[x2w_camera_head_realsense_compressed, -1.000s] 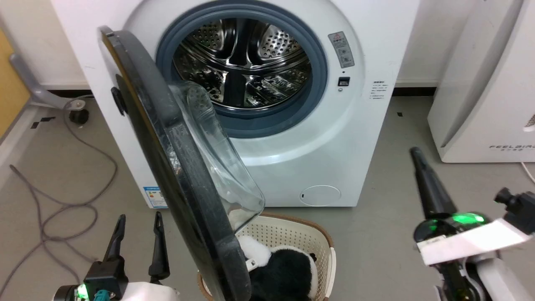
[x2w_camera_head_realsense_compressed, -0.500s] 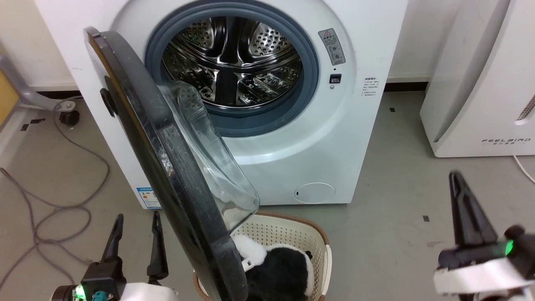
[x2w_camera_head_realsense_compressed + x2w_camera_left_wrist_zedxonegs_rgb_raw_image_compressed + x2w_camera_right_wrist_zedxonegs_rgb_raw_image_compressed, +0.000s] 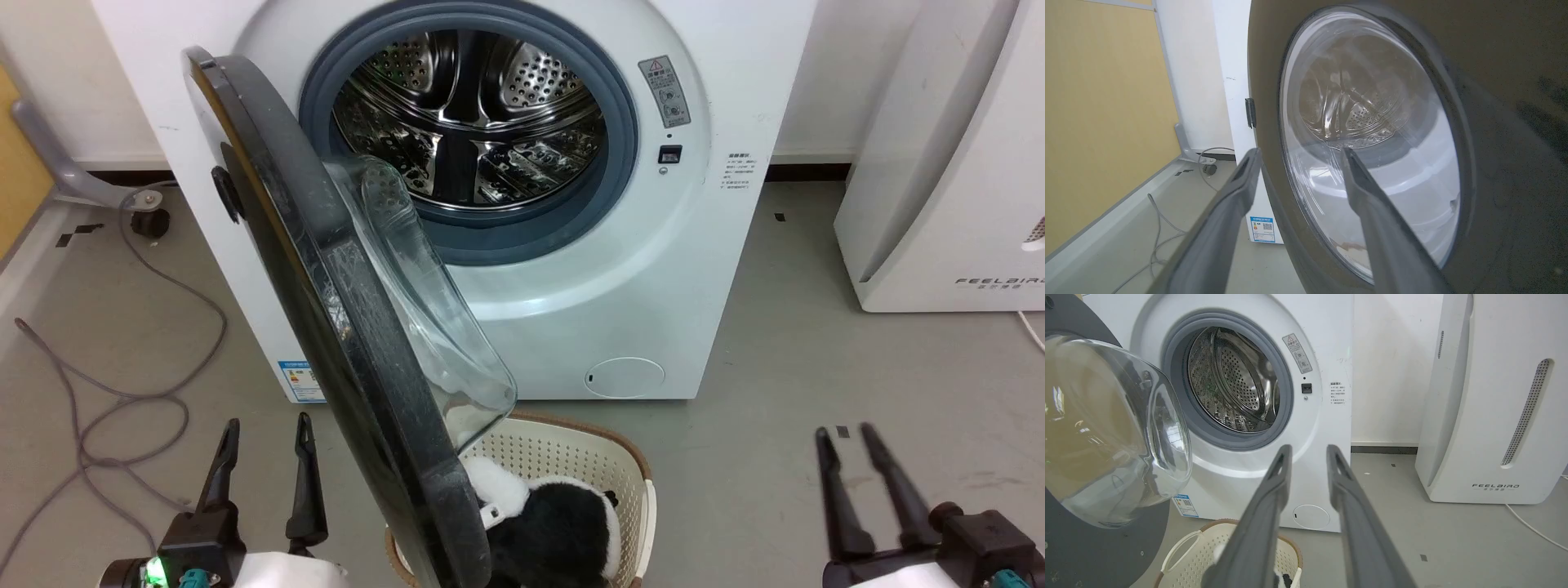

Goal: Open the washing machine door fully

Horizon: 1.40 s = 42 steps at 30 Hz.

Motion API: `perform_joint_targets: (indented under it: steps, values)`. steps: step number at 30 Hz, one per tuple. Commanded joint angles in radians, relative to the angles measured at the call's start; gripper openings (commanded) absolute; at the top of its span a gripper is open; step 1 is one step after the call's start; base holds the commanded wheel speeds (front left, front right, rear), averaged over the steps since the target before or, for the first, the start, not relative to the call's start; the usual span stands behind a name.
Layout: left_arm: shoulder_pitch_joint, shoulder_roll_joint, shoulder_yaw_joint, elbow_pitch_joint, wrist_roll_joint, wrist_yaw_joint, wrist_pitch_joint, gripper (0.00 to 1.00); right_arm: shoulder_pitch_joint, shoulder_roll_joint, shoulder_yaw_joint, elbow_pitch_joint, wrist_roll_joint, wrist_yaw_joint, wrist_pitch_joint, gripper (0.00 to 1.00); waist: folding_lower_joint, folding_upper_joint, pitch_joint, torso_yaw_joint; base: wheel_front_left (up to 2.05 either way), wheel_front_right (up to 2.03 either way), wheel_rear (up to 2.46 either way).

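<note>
The white washing machine stands ahead with its steel drum uncovered. Its black washing machine door hangs swung out toward me on the left hinge, the clear glass bowl bulging to the right. My left gripper is open at the lower left, just left of the door's outer face and apart from it. In the left wrist view that gripper points at the door. My right gripper is low on the right, fingers parted, nothing between them. The right wrist view has it facing the machine.
A cream laundry basket holding a black-and-white plush toy sits on the floor under the door's lower edge. A white FEELBIRD appliance stands at the right. Grey cable loops over the floor at the left.
My right gripper has dropped from mid-right to the lower right and its fingers have parted. The head camera shifted a little. Door and left gripper stand as before.
</note>
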<state>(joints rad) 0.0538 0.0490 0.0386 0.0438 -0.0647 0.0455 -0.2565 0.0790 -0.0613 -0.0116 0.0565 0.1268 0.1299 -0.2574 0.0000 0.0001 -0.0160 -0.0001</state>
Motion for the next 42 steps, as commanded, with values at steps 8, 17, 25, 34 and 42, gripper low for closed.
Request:
perform_joint_targets:
  steps: [8, 17, 25, 34, 42]
  values:
    - [-0.007, 0.004, 0.03, -0.044, 0.027, 0.033, -0.005, 0.0, 0.006, 0.01, -0.03, -0.067, -0.041, 0.001, -0.004, 1.0, 0.0, -0.0001, -0.009, 0.009, 0.0, 0.0, 0.0]
    - [-0.098, 0.022, 0.06, -0.195, 0.04, 0.035, -0.005, 0.0, 0.019, 0.011, -0.046, -0.108, -0.032, 0.001, -0.004, 1.0, 0.0, -0.0001, -0.012, 0.025, 0.0, 0.0, 0.0]
    - [-0.167, 0.019, -0.036, -0.347, 0.054, -0.016, -0.005, 0.0, 0.023, 0.011, -0.042, -0.109, -0.021, 0.001, -0.004, 1.0, 0.0, -0.0001, -0.017, 0.027, 0.0, 0.0, 0.0]
    - [-0.187, 0.012, -0.246, -0.409, 0.071, -0.095, -0.005, 0.0, 0.029, 0.011, -0.034, -0.105, -0.024, 0.001, -0.004, 1.0, 0.0, -0.0001, -0.022, 0.027, 0.0, 0.0, 0.0]
    - [-0.152, 0.02, -0.432, -0.402, 0.091, -0.14, -0.005, 0.0, 0.032, 0.011, -0.028, -0.102, -0.025, 0.001, -0.004, 1.0, 0.0, -0.0001, -0.024, 0.035, 0.0, 0.0, 0.0]
